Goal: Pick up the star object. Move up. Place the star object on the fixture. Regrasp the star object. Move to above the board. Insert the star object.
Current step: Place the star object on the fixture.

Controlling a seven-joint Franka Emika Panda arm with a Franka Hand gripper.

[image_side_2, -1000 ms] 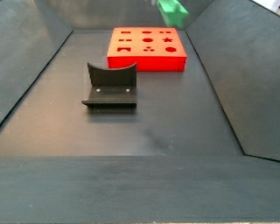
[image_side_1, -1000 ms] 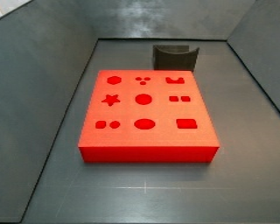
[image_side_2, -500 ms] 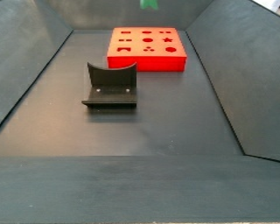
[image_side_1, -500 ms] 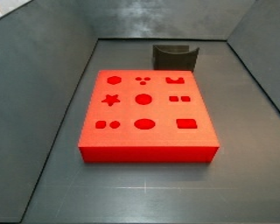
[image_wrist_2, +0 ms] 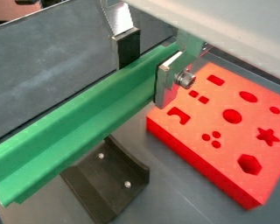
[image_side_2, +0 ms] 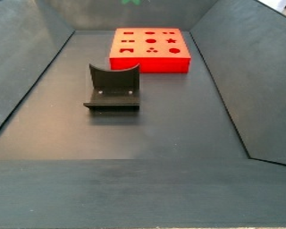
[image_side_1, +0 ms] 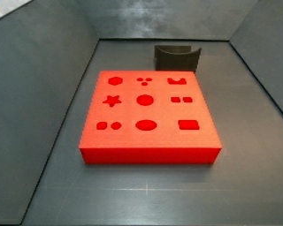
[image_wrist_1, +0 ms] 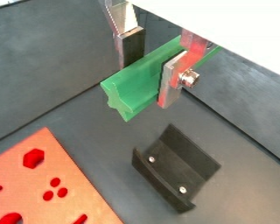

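High above the floor, out of both side views, I have the end effector [image_wrist_1: 150,61] clamped on the star object [image_wrist_2: 73,131], over the board [image_side_1: 148,110] and fixture [image_side_2: 112,88]. I judge this the move-up step; next, lower the peg into the fixture's empty notch.

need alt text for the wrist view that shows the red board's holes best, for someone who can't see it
The gripper holds a long bright-green star-section peg between its flat silver fingers, up in the air. Below lie a flat bright-red board with shaped holes and a dark L-shaped fixture on the grey floor.
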